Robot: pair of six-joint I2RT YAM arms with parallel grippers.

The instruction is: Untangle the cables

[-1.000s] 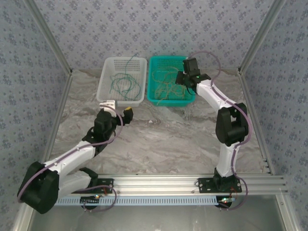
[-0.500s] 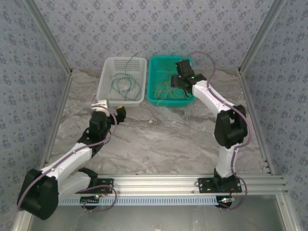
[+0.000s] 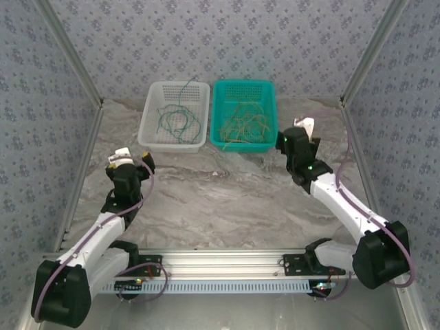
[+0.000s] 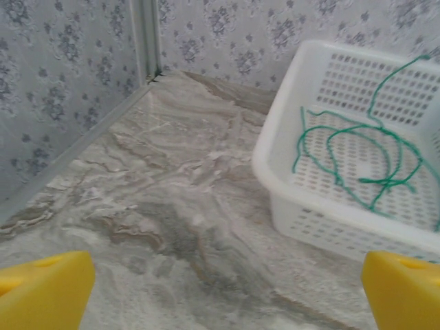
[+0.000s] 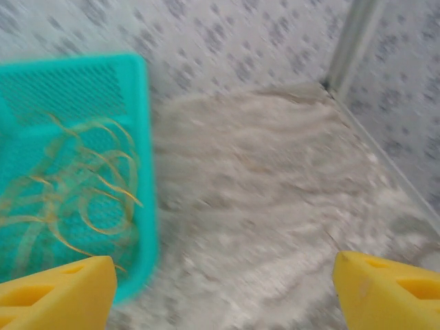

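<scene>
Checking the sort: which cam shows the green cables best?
Left wrist: the green cables lie close up in the white basket, loops traceable, though the right edge crops them. Top external shows them whole, but small. Right wrist faces the teal basket with yellow-tan cables.

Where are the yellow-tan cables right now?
In the top view, the yellow-tan cables lie in the teal basket at the far edge, right of the white basket.

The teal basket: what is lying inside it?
Inside the teal basket lie yellow-tan cables in loose, overlapping loops on its perforated floor. Where strands overlap, the lower ones are covered, so knots cannot be judged.
</scene>
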